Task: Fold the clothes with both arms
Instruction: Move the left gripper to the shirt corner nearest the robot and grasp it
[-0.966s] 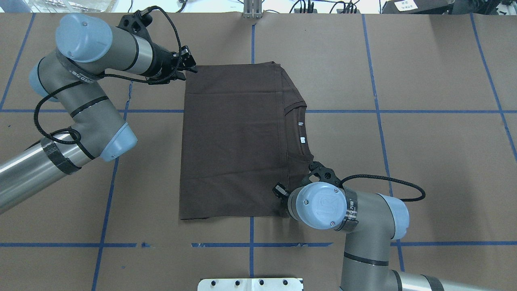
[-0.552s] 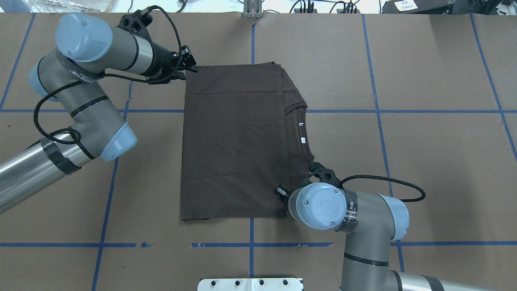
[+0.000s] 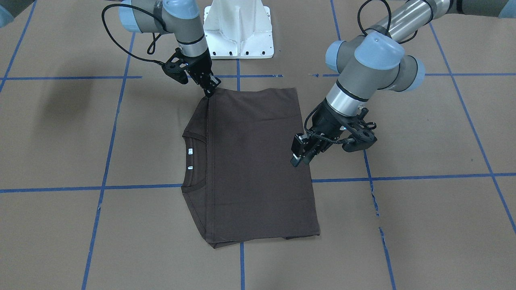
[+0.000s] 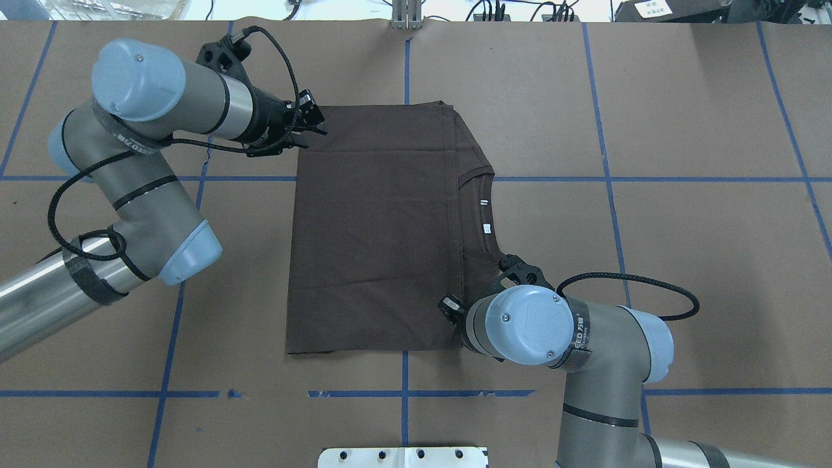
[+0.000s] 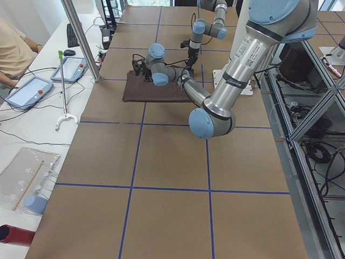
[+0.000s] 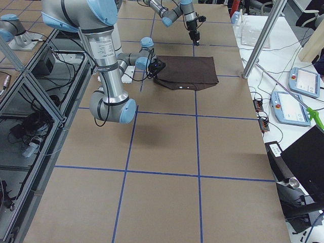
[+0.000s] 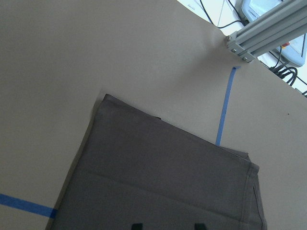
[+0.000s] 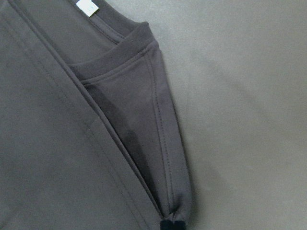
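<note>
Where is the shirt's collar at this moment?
In the overhead view, the collar sits midway along the T-shirt's right edge, with the right gripper at the corner just nearer the robot.

Dark brown T-shirt (image 4: 370, 227) lies flat on the table, folded into a rectangle, ribbed collar (image 8: 120, 50) exposed

Table (image 4: 702, 273) covered in brown paper, with blue tape lines (image 4: 715, 179) making a grid. Dark brown T-shirt (image 4: 374, 240) lies flat mid-table, folded to a rough rectangle. Its collar (image 4: 474, 174) and white neck tags (image 4: 487, 226) are on the right side in the overhead view. White pedestal base (image 3: 238, 34) at the robot-side edge.
</note>
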{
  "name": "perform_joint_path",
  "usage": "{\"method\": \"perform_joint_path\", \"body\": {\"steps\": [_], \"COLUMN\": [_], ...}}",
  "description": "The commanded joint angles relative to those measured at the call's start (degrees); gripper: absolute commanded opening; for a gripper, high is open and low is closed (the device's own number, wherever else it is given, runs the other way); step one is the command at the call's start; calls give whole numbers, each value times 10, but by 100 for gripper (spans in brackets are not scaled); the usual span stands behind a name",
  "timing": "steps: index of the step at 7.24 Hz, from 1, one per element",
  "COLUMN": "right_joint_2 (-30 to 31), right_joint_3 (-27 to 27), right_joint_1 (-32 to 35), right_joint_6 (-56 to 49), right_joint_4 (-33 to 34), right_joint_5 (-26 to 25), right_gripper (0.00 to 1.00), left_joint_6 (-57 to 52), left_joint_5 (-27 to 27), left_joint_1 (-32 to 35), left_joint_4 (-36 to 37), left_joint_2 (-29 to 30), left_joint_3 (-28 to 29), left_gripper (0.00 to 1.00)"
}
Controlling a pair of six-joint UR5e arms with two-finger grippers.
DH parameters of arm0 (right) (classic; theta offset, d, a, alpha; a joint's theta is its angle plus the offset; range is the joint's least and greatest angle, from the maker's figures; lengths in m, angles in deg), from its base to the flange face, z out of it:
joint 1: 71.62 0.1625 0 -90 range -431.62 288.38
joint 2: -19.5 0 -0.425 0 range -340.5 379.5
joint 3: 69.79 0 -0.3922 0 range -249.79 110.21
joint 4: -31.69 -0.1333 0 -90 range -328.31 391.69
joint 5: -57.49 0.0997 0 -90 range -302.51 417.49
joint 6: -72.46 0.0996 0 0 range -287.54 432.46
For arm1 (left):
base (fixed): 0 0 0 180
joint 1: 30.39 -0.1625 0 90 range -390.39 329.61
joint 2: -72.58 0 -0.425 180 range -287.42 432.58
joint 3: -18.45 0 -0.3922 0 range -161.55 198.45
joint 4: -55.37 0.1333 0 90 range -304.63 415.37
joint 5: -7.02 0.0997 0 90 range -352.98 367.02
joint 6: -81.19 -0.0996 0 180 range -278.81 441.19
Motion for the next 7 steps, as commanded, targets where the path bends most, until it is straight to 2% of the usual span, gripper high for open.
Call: {"method": "perform_joint_path", "body": {"steps": [1,2,3,7], "right_joint_2": [3,5,7,7], "right_joint_3": [-12,-15,-16,-15], "right_joint_1": [2,2,2,1], "right_joint_6": [0,0,0,0], "right_joint_4": [-1,-1,-1,-1], "right_joint_5": [2,2,2,2], "right_gripper": [0,0,0,0], "left_joint_6": [87,108,132,156], "left_joint_5": [74,155,185,192], "left_joint_1": [-106,-181,-231,-261], "left_joint_4": [5,10,11,52], "left_joint_2": [-105,-158,-200,-197], "left_joint_3": [-121,-150,-151,-155], "left_gripper": [49,49,49,50]}}
